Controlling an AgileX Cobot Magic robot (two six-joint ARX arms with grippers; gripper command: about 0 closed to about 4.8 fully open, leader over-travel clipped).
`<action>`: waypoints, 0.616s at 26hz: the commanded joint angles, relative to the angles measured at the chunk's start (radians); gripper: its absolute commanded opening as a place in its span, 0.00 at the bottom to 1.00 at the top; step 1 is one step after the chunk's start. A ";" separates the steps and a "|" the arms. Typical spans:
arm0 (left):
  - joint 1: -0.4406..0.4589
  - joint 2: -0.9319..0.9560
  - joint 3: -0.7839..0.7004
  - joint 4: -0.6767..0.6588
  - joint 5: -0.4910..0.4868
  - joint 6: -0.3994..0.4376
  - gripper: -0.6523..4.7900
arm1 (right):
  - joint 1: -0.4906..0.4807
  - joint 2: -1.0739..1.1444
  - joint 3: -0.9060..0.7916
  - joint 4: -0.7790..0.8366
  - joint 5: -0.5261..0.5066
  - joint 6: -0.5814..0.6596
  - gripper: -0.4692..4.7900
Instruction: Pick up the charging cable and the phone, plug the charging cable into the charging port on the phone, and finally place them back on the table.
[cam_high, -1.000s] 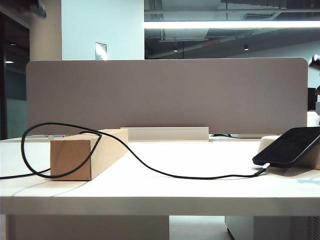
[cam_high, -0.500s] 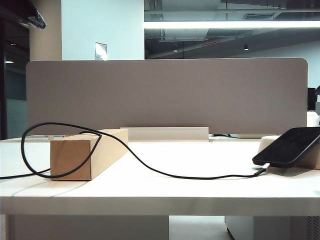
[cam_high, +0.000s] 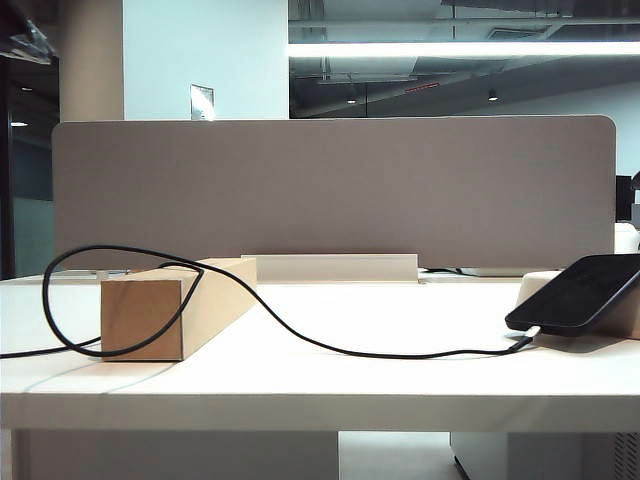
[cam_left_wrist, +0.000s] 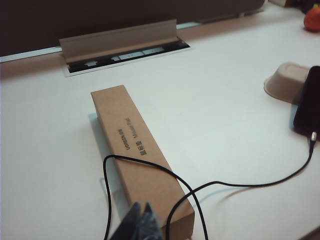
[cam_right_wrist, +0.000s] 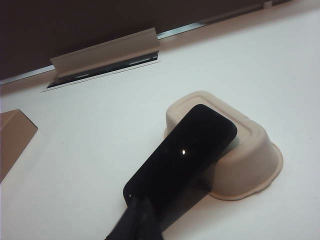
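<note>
Surface: white table (cam_high: 400, 380) with thick front edge; grey-beige divider panel (cam_high: 330, 190) along its back edge, a cable-slot flap (cam_high: 330, 267) at the panel's foot.
Open room: middle of the table bare between cardboard box (cam_high: 165, 310) near the left edge and cream tray (cam_right_wrist: 250, 160) near the right edge, crossed only by the cord.
Charging cable (cam_high: 330, 345): long thin black cord, looped over the box's near end, trailing off the left edge and running across the table to the phone; silvery-white plug tip at the phone's low end, whether seated cannot be told.
Phone (cam_high: 580, 290): glossy black slab, rounded corners, dark screen; tilted, upper end propped on the upturned tray, lower end at the table, near the right edge.
Charging port: too small to make out.
Left gripper (cam_left_wrist: 140, 225): above the box's near end, fingers together, holding nothing.
Right gripper (cam_right_wrist: 139, 220): above the phone's lower end, fingers together, holding nothing; contact with the phone cannot be told.
</note>
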 joint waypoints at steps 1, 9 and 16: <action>0.000 -0.050 -0.050 0.018 -0.005 -0.013 0.11 | 0.002 -0.033 -0.031 0.042 0.002 -0.006 0.09; 0.000 -0.165 -0.223 0.134 -0.011 -0.076 0.11 | 0.003 -0.165 -0.148 0.089 -0.003 0.002 0.09; 0.000 -0.199 -0.342 0.206 -0.024 -0.068 0.11 | 0.003 -0.314 -0.215 0.073 -0.024 0.001 0.09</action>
